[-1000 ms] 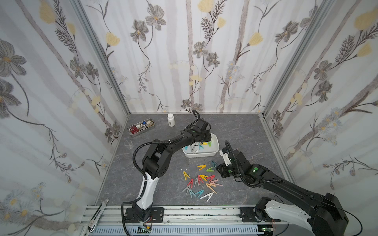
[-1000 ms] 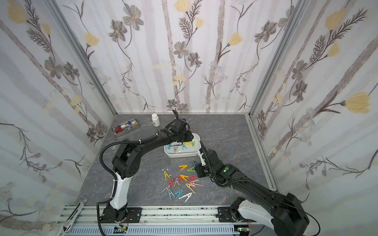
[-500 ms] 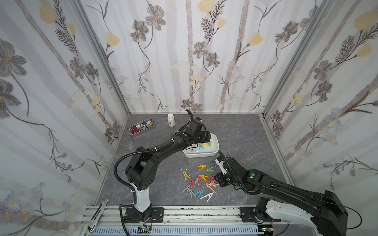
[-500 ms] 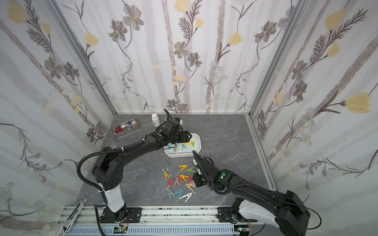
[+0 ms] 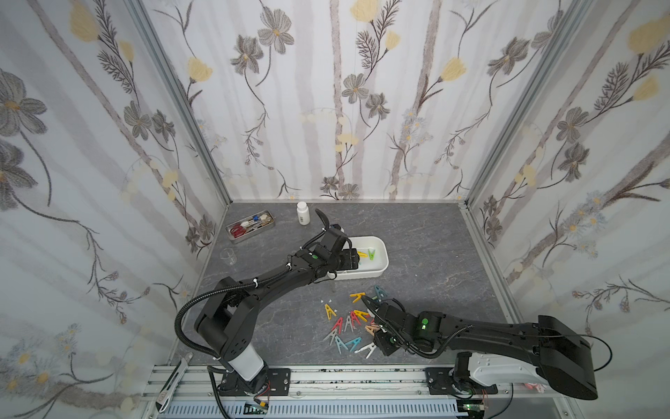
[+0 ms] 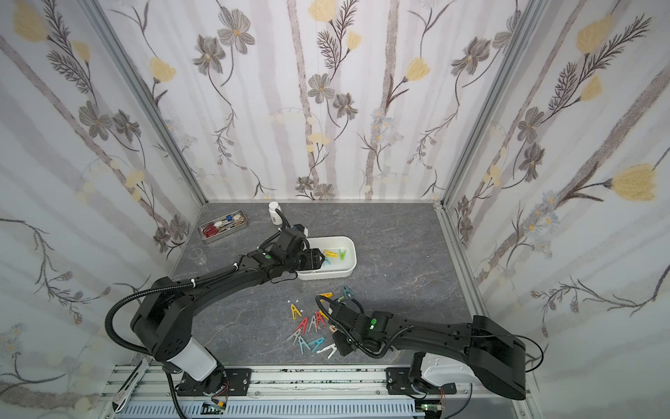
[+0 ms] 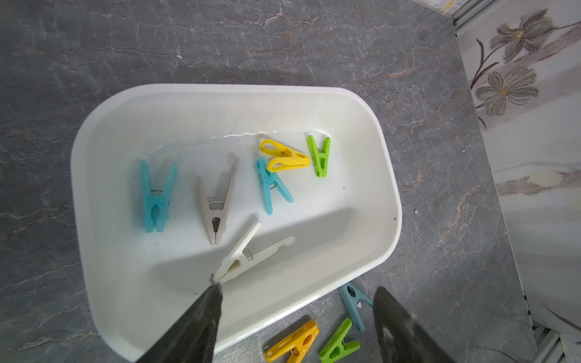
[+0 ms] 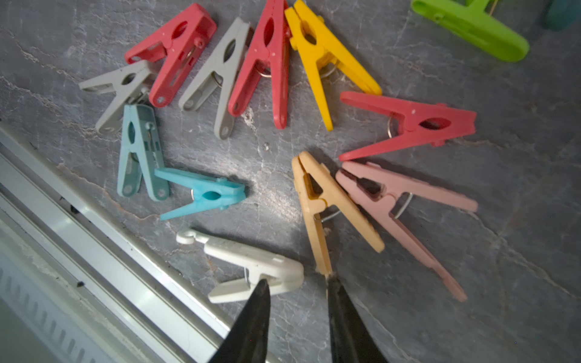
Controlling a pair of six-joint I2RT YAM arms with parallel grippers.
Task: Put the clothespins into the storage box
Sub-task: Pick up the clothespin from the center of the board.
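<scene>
storage box (image 7: pixel 235 88): six clothespins (image 7: pixel 217 207) inside | left gripper (image 7: pixel 298 287) wide, empty | right gripper (image 8: pixel 298 279) narrow, empty

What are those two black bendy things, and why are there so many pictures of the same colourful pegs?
They are two robot arms, each ending in a gripper, a two-fingered pincher. Two pictures come from two cameras high above, showing everything. The other two come from little cameras on the arms' wrists. The left gripper hangs open over the white storage box, where six clothespins lie, a white clothespin by its fingertip. The right gripper is open too, holding nothing, above the loose clothespins on the grey table. At the back stand a metal tray of tools and a white bottle.
</scene>
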